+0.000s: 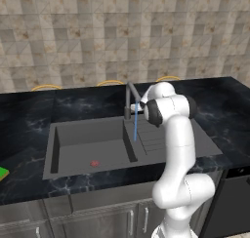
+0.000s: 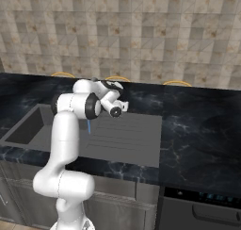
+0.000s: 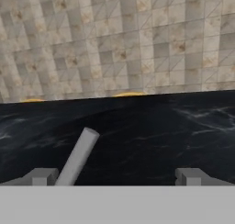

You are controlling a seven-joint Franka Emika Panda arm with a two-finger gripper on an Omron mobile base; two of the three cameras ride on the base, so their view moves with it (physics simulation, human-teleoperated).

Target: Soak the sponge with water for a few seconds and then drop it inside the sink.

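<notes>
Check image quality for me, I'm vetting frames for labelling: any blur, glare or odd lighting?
Left base view: flat even light, no glare, sink and water sharp. Right base view: same. Hand view: soft, wall tiles and counter blurred.

Sponge (image 1: 2,173) on countertop (image 1: 29,115) (black marble)

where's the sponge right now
In the left base view the sponge lies at the far left edge, on the black countertop left of the sink.

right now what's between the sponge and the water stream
In the left base view, black countertop, then the sink basin with a small red spot, separate the sponge from the water.
</notes>
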